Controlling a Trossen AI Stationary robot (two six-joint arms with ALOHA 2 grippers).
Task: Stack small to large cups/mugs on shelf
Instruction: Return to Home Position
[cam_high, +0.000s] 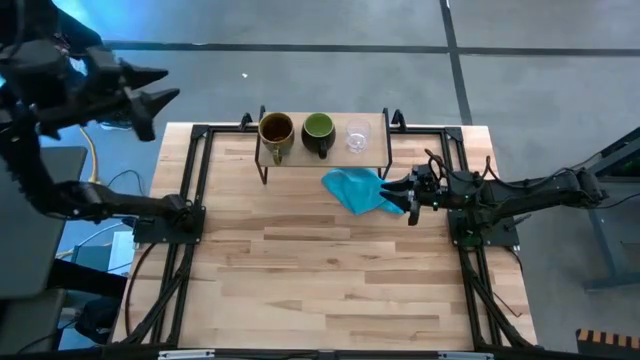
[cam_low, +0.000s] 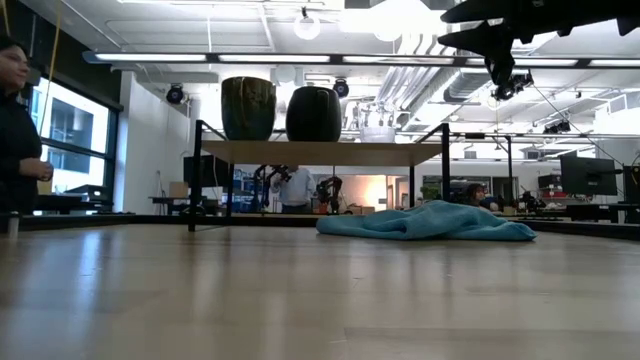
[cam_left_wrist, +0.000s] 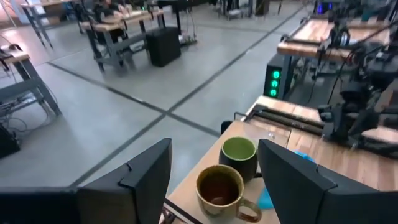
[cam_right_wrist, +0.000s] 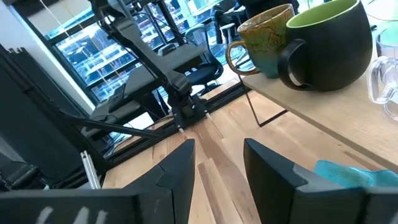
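Tan mug, dark mug and glass cup stand in a row along the shelf; the empty right gripper, fingers apart, lies just before its glass-cup end, the left gripper, also apart, well off.

On table: I see shelf, cloth.
On shelf: I see tan mug, dark mug, glass cup, side by side.

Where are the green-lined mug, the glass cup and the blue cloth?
Green-lined mug (cam_high: 318, 128): high view, its green inside.
Glass cup (cam_high: 357, 135): high view, its open top.
Blue cloth (cam_high: 358, 190): high view, its middle.
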